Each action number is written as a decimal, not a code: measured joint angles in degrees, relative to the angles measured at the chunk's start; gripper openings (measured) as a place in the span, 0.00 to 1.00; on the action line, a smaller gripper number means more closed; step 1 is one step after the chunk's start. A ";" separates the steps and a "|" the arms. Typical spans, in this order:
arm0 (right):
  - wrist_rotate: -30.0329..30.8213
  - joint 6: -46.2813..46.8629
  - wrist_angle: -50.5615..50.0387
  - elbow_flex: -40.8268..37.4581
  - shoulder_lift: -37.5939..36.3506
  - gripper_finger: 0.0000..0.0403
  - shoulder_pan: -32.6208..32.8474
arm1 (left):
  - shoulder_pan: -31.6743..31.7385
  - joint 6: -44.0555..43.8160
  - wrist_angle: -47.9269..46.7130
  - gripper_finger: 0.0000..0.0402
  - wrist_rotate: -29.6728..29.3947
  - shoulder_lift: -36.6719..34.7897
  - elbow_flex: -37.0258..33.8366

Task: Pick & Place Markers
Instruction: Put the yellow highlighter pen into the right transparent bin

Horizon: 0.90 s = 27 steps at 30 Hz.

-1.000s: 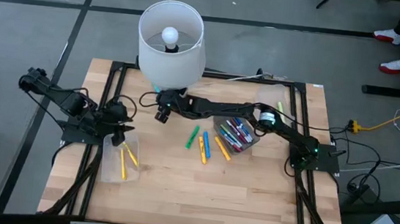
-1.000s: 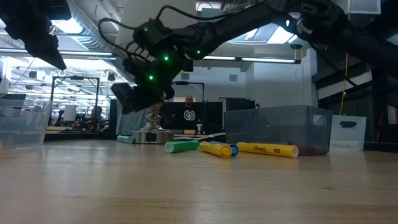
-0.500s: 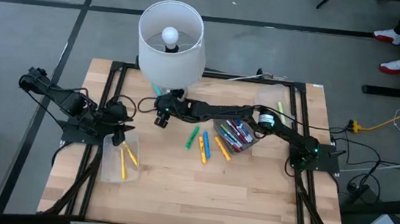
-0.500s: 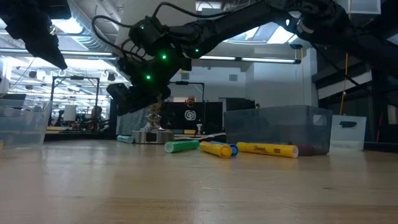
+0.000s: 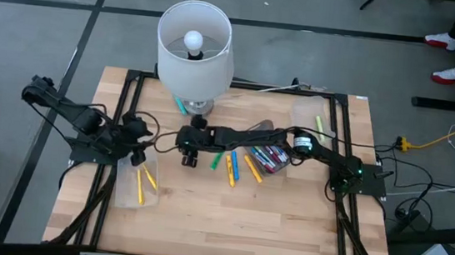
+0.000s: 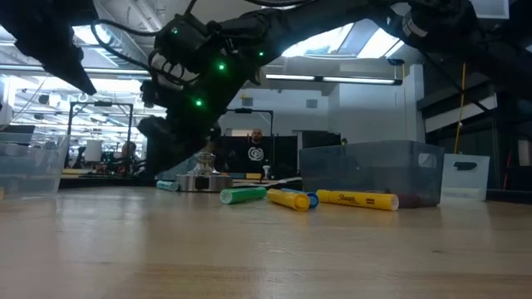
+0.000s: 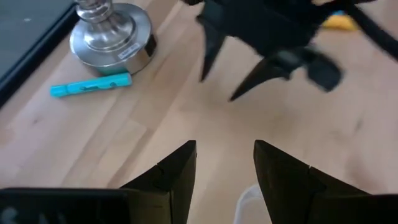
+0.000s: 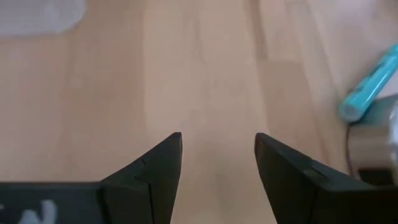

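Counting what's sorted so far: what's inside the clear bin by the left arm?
In the clear bin, two yellow markers show. The left claw overhangs one end, so anything beneath it is hidden.

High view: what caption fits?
Right gripper reaches, open and empty, past loose markers; left gripper waits.

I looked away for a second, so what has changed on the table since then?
The right pincer swung away from the lamp toward the table's front, empty and open over bare wood. Nothing was picked up or dropped. The left pincer stayed over its bin, and the loose markers lie as before.
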 joint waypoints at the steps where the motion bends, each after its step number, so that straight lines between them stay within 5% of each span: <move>1: -0.07 0.34 -1.42 -0.06 -0.26 0.50 0.22 | 0.06 0.05 0.00 0.39 -0.36 1.07 0.00; 15: 5.94 -2.23 -10.60 -3.52 -6.41 0.50 6.19 | 5.19 8.46 4.81 0.39 -5.34 13.62 0.00; 27: 11.61 4.63 10.15 -39.27 -29.89 0.50 6.67 | 14.26 22.64 16.25 0.39 -4.21 18.13 -0.02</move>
